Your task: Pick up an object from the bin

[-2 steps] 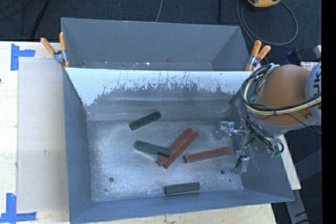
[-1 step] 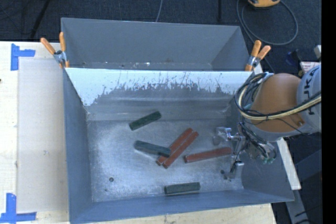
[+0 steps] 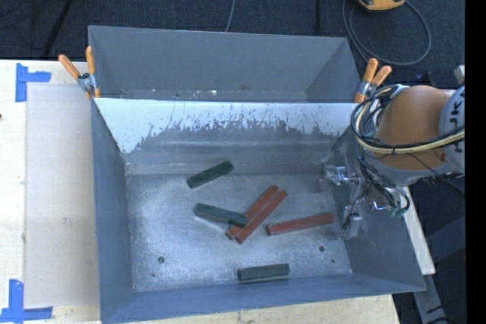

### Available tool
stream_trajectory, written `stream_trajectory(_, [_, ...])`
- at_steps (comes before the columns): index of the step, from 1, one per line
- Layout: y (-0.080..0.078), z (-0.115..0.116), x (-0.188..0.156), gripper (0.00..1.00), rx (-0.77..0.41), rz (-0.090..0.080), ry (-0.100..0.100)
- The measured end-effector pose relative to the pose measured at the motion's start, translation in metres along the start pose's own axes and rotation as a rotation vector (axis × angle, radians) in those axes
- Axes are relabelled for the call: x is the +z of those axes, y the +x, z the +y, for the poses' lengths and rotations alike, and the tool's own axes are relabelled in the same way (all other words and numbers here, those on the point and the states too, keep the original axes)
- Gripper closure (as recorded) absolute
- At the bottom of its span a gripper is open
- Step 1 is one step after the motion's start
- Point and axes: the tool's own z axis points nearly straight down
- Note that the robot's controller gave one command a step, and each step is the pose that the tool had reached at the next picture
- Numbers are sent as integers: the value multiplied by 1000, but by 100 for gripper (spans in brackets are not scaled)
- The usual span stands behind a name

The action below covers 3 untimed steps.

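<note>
My gripper (image 3: 351,222) hangs low at the right side of the bin (image 3: 228,95), close to the sloping wall, and I cannot tell whether it is released or clenched. Nearest to it is a red bar (image 3: 300,224), flat on the floor and almost level across, its right end just beside my tip. I judge it the likeliest pick: a slim, stiff stick, probably light, with hard smooth faces that may slip. I would take it across its narrow width near the middle. A hold at the very end could let it tilt or swing, and the wall crowds me there. Further left, a red pair (image 3: 257,214) lies aslant, side by side, its lower end touching a green bar (image 3: 219,215), so lifting there could drag a neighbour. An upper green bar (image 3: 210,174) and a lower green bar (image 3: 263,272) lie well apart, each alone.
</note>
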Motion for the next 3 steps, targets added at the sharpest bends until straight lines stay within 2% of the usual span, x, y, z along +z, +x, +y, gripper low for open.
stream_trajectory(1, [4, 11, 4, 100, -16, 3, -3])
stream_trajectory(2, [4, 11, 4, 100, -16, 3, -3])
stream_trajectory(3, [-21, 17, -23, 100, -199, 10, -5])
